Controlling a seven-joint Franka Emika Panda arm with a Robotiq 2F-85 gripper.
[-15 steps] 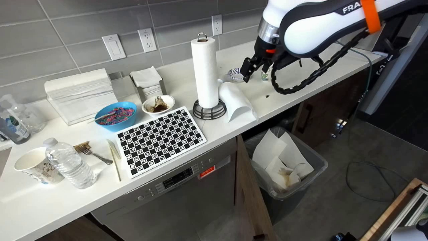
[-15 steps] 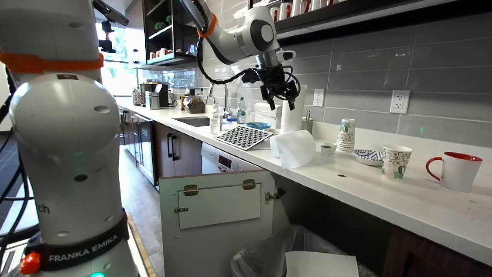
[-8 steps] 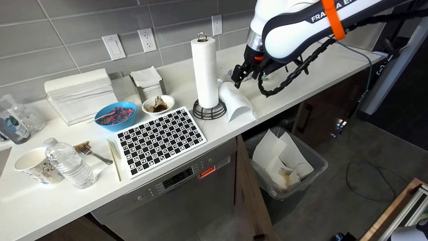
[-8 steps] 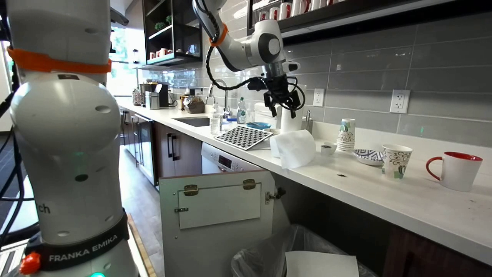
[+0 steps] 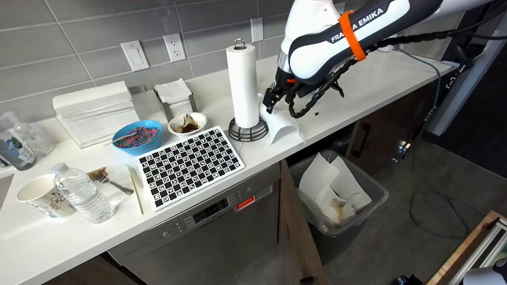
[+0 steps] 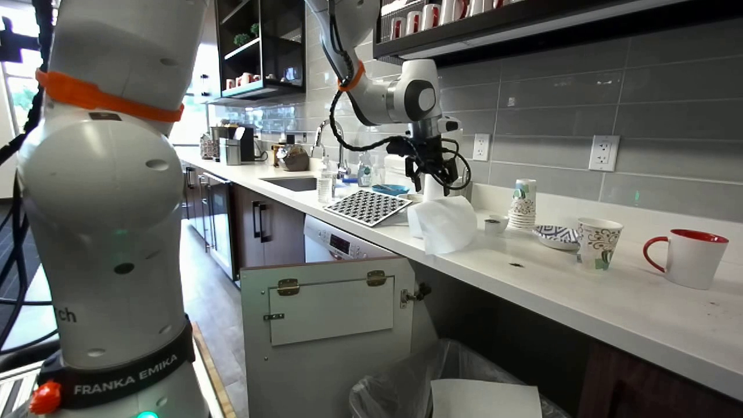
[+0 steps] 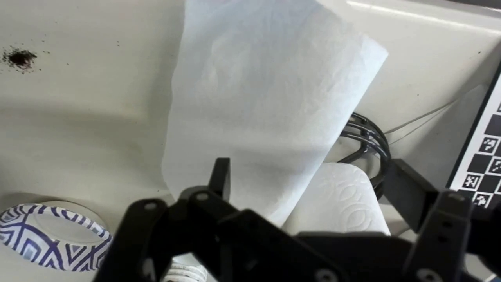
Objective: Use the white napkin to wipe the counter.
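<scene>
Spread hand hangs over the white napkin, wiping yet to start

The fingers stand wide apart with nothing between them; whether they touch the napkin I cannot tell. They point down, presumably to pinch the paper where it bows up from the worktop, just beside the paper towel roll. That arch should offer a ridge to grip, though so thin a sheet may crumple. Farther off, dark crumbs lie uncovered, likely the mess to wipe.

As for containers, a small cup near the napkin holds something dark; the white bowl past the roll has brown residue; the blue bowl beyond carries pink-and-blue bits and a pale utensil. Below, the lined bin contains white papers, one stained brown, probably set by the swung-out cabinet door for handy disposal.
</scene>
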